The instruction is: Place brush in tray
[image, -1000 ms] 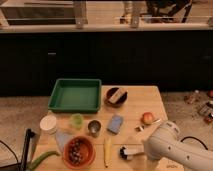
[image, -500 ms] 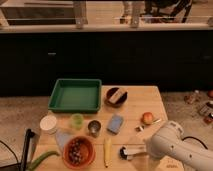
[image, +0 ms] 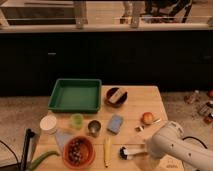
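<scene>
The brush (image: 129, 152) lies on the wooden table near the front edge. Its black head points left and its white handle runs right. My gripper (image: 145, 149) is at the handle end of the brush, mostly hidden by my white arm (image: 172, 144). The green tray (image: 75, 95) stands at the back left of the table, with nothing in it, well away from the brush.
A dark bowl (image: 116, 96) stands right of the tray. An apple (image: 147, 118), a blue sponge (image: 115, 123), a metal cup (image: 94, 127), a green cup (image: 76, 120) and a white lid (image: 48, 123) lie mid-table. An orange bowl (image: 78, 151) and a yellow stick (image: 106, 150) lie left of the brush.
My arm has shifted slightly to the right and lower at the table's front right. The brush and the other objects have not moved.
</scene>
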{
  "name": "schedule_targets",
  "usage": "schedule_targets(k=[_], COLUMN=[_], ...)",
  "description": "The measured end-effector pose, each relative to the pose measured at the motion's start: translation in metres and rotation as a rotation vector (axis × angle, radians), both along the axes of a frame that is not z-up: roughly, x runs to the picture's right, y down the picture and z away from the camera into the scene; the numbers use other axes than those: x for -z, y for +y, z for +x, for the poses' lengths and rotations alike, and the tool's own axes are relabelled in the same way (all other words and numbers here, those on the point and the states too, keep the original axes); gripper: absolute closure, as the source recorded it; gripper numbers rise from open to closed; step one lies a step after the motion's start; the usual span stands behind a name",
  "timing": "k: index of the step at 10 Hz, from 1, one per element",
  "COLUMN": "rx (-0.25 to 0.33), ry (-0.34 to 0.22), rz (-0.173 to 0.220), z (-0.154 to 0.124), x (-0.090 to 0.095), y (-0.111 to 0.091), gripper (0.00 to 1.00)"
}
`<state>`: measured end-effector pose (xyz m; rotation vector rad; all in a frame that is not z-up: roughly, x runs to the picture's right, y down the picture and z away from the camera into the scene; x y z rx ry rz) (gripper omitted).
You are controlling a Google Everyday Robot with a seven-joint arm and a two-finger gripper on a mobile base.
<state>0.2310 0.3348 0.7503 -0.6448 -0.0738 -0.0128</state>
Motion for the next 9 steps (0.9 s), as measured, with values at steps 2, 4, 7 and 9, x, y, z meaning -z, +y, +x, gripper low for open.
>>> schedule_targets(k=[2, 4, 7, 9], rx=[-0.002, 0.007, 0.014, 0.019], ry=[-0.002, -0.01, -0.012, -0.013], rz=[-0.001, -0.002, -0.002, 0.0], z=[0.0008, -0.0013, -0.0002, 0.0004], x=[-0.0044, -0.0089, -0.0096, -0.0069], y=[0.0015, 0.0008, -0.0007, -0.0034], gripper=[0.34, 0.57, 0.84, 0.99])
